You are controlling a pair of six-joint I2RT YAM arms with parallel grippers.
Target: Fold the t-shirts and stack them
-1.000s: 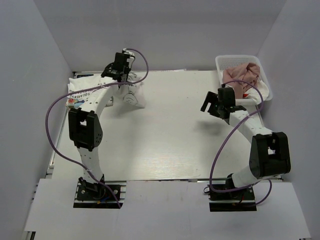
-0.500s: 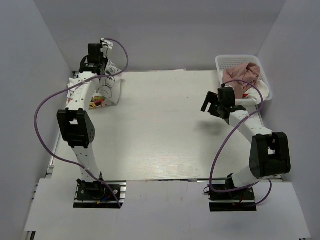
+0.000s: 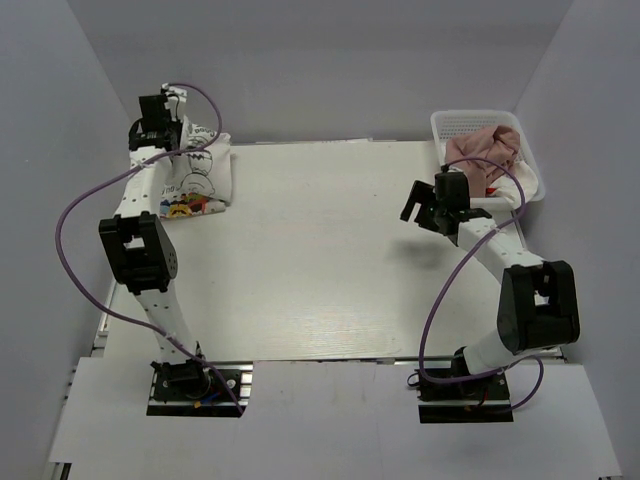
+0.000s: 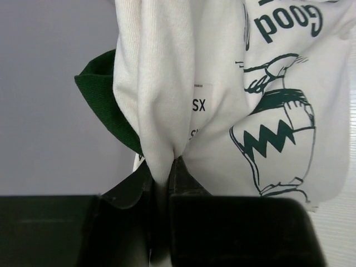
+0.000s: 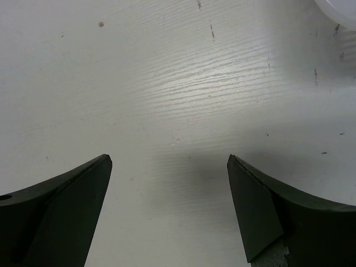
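Pinching a bunched fold of the white t-shirt with green trim [image 4: 267, 111], the left gripper [image 4: 163, 167] has swung from the far middle of the table [image 3: 320, 260] to the 10 o'clock corner. The shirt now drapes there over the cartoon-print t-shirt [image 3: 185, 207]. Right gripper [image 5: 169, 161]: spread wide, holding nothing, unmoved toward 2 o'clock. Dusty pink t-shirt [image 3: 484, 150]: heaped in the white basket [image 3: 452, 122] at 2 o'clock, unchanged.

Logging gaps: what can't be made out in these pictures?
- Left wrist view: the print on the white shirt is cut off by the top edge; its label folds into the shut left gripper.
- Top view: that grip is hidden by the wrist.
- Top view: the pink shirt hides whatever lies under it in the basket.
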